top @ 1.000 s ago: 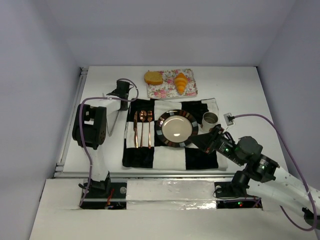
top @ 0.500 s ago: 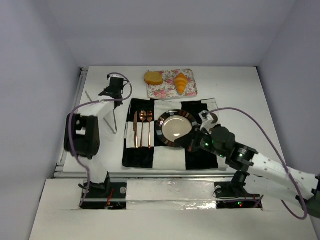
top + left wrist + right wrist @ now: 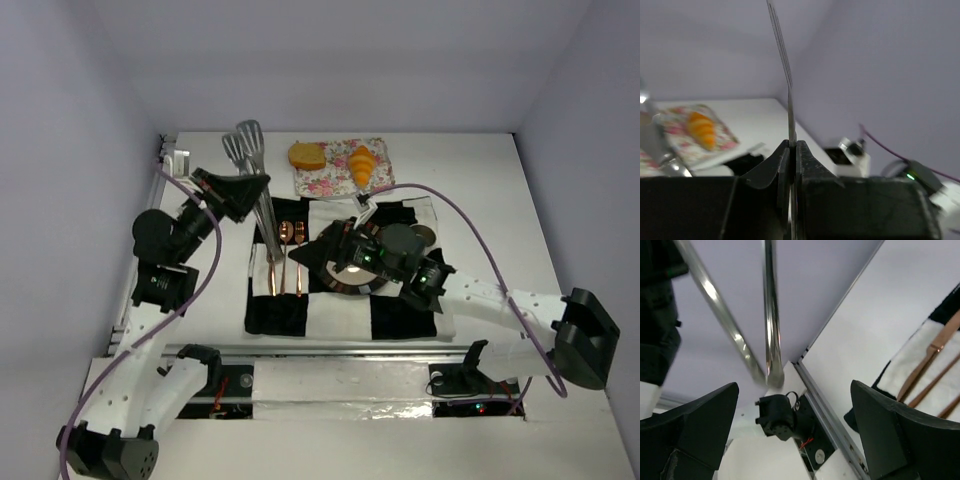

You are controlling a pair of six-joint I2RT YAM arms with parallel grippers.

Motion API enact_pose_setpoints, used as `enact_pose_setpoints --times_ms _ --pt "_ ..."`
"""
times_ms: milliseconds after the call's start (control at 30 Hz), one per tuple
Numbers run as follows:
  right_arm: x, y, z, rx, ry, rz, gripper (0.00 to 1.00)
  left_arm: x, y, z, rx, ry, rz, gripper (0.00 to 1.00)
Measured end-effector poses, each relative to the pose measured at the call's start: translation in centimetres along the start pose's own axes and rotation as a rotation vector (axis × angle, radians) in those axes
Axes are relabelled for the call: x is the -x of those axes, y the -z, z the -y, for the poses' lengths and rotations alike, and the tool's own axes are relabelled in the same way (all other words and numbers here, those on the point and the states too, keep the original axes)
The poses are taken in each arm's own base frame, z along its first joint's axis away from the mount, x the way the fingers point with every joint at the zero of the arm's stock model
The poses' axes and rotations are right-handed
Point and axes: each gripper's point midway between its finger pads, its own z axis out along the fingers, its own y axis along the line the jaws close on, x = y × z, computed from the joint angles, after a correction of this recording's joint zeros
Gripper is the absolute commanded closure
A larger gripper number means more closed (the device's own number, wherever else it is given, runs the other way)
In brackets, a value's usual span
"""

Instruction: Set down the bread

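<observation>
A slice of bread [image 3: 307,155] and an orange croissant [image 3: 362,165] lie on a floral tray [image 3: 330,183] at the back of the table. The croissant [image 3: 701,130] also shows in the left wrist view. My left gripper [image 3: 255,186] is shut on metal tongs [image 3: 250,150], whose heads point toward the back wall just left of the bread. In the left wrist view the jaws [image 3: 792,145] clamp one thin tong arm [image 3: 788,95]. My right gripper [image 3: 320,252] hovers over the plate [image 3: 352,262], open and empty. Between its wide-apart fingers [image 3: 690,432] I see the tong arms [image 3: 770,315].
A black-and-white checked placemat [image 3: 395,315] carries the plate and copper cutlery [image 3: 285,262]. A cup [image 3: 428,232] sits mostly hidden behind the right arm. Cables loop over both arms. The copper cutlery [image 3: 935,367] also shows at the right edge of the right wrist view.
The left arm lifted the tongs and swung them right, over the placemat's left edge. The right arm swept left over the plate and its jaws opened wide.
</observation>
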Motion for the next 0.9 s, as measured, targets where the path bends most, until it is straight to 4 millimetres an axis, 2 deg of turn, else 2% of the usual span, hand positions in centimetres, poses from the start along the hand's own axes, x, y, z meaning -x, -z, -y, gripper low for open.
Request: enact_pose_setpoints --times_ms 67,133,267,367,467,667,867,900 --pt "0.1 -0.9 -0.2 0.020 0.001 0.006 0.00 -1.7 0.8 1.7 -0.115 0.086 -0.031 1.00" --pt "0.0 -1.2 -0.5 0.042 0.003 0.004 0.00 -3.3 1.5 2.4 -0.178 0.162 -0.077 1.00" --pt "0.0 -1.3 -2.0 0.122 0.003 -0.003 0.00 -5.1 2.1 3.4 -0.260 0.273 -0.140 1.00" --pt "-0.3 -1.5 -2.9 0.180 -0.003 -0.020 0.00 -4.9 2.9 4.9 -0.345 0.307 -0.140 1.00" --pt "-1.3 -2.2 -2.9 0.208 -0.024 -0.057 0.00 -4.6 3.9 6.3 -0.430 0.318 -0.129 1.00" --pt "-3.2 -2.8 -4.2 0.303 -0.071 -0.115 0.01 -5.3 5.6 7.4 -0.538 0.363 -0.129 1.00" --pt "-3.9 -3.0 -5.6 0.385 -0.118 -0.127 0.18 -5.7 6.2 7.7 -0.568 0.396 -0.142 1.00" --pt "-3.9 -2.9 -5.8 0.394 -0.123 -0.126 0.24 -5.7 6.3 7.8 -0.572 0.396 -0.142 1.00"
